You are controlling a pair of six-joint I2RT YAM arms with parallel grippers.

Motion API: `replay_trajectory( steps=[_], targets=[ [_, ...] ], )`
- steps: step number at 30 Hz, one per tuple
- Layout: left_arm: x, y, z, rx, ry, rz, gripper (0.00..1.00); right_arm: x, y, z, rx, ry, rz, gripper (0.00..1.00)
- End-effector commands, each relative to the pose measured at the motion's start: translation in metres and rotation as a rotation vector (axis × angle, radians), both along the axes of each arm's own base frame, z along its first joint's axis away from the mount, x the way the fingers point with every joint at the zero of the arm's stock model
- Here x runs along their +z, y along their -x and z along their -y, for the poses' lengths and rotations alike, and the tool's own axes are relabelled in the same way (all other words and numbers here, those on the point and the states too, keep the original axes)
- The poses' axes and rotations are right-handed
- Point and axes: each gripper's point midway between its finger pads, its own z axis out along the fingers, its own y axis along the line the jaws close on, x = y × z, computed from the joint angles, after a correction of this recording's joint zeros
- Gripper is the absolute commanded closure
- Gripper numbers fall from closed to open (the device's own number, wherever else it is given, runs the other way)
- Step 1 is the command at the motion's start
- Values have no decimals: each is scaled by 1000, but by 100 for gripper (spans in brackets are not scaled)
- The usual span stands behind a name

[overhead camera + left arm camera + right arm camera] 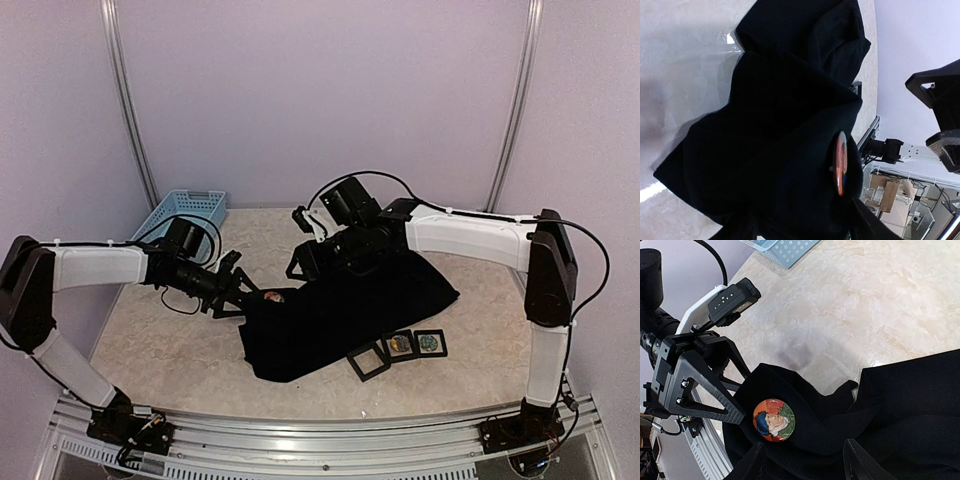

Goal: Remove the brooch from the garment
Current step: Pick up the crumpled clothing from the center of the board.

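The left tool point(745, 396) and garment point(900, 405) folds hem the brooch point(774, 420); tabletop point(880, 300) beyond lies open.

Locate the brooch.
The brooch sits on a raised fold at the garment's left end, just beside the left gripper, left of centre in the top view.

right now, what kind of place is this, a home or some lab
Probably a robot lab test cell, not a home: left arm and right arm bolted to a metal rail at the table edge, plain lilac walls enclosing it.
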Motion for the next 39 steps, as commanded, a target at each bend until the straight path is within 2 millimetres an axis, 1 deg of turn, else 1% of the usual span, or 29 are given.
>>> replay_trajectory(
  steps=[1, 3, 5, 8, 9, 11, 15, 19, 21, 22, 23, 28, 32, 35, 39],
  targets=[
    [14, -9, 12, -50, 94, 49, 50, 2, -3, -1, 3, 24, 27, 50],
    [16, -8, 16, -72, 118, 51, 65, 5, -4, 0, -2, 29, 31, 51],
    [21, -10, 19, -84, 132, 68, 76, 9, -3, 0, 0, 22, 34, 52],
    [32, -12, 22, -96, 159, 115, 89, 16, 5, -3, 42, -5, 46, 52],
    [38, -14, 23, -100, 170, 136, 93, 18, 9, -5, 61, -10, 51, 53],
    [54, -15, 27, -116, 196, 193, 98, 22, 16, -7, 91, -14, 53, 55],
    [86, -18, 34, -140, 240, 302, 100, 26, 20, -4, 87, 1, 59, 59],
    [102, -20, 37, -147, 256, 358, 100, 31, 24, -3, 74, -1, 51, 62],
    [109, -21, 37, -151, 268, 382, 100, 35, 26, -5, 71, -18, 51, 62],
    [117, -22, 40, -161, 283, 401, 100, 46, 28, -8, 70, -69, 46, 60],
    [120, -22, 41, -164, 289, 407, 100, 49, 28, -10, 72, -89, 41, 59],
    [123, -21, 44, -173, 294, 412, 100, 55, 29, -18, 74, -132, 17, 52],
    [124, -20, 47, -175, 286, 429, 100, 61, 30, -25, 84, -165, 0, 49],
    [126, -20, 50, -183, 286, 440, 100, 58, 30, -30, 94, -167, -21, 48],
    [126, -19, 51, -191, 287, 444, 100, 52, 28, -32, 89, -164, -36, 48]
  ],
)
